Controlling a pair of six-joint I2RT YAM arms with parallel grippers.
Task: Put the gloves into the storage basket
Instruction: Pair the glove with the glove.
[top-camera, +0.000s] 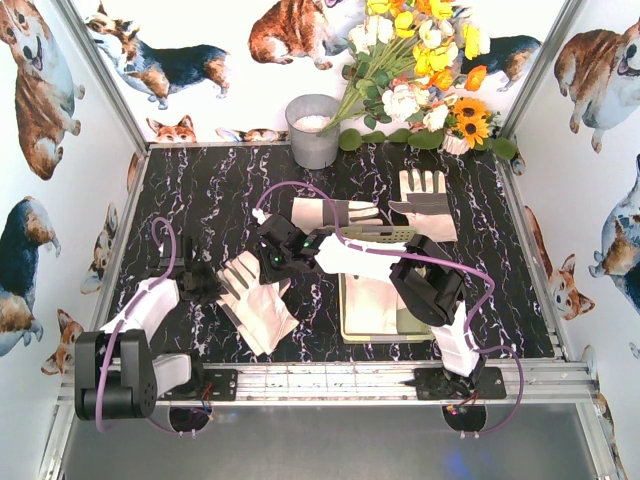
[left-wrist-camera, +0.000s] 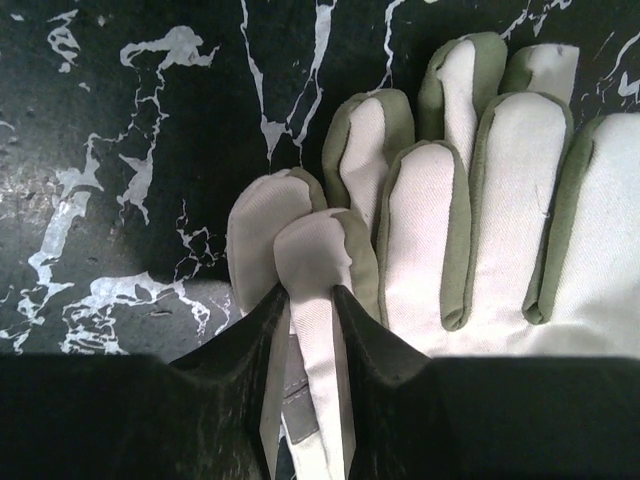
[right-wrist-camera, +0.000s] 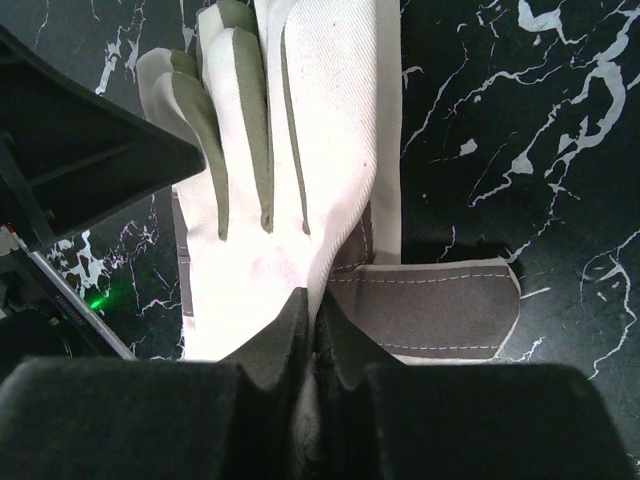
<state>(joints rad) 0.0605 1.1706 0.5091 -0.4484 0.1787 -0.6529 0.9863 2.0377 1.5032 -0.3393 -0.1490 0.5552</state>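
Note:
A cream-white glove (top-camera: 258, 300) with grey patches lies on the black marble table, left of the storage basket (top-camera: 390, 236). My left gripper (top-camera: 212, 282) is at its fingertips. In the left wrist view the left gripper (left-wrist-camera: 310, 292) is shut on one finger of the glove (left-wrist-camera: 500, 220). My right gripper (top-camera: 268, 268) reaches across from the right. In the right wrist view the right gripper (right-wrist-camera: 313, 300) is shut on the edge of the glove (right-wrist-camera: 300, 150), beside its grey patch (right-wrist-camera: 430, 310). White fabric lies in the basket. Two more gloves (top-camera: 335, 212) (top-camera: 425, 200) lie behind it.
A round grey bucket (top-camera: 313, 130) stands at the back, with a bunch of flowers (top-camera: 420, 70) to its right. The right arm (top-camera: 430, 285) stretches over the basket. Walls with dog pictures close in the table on three sides.

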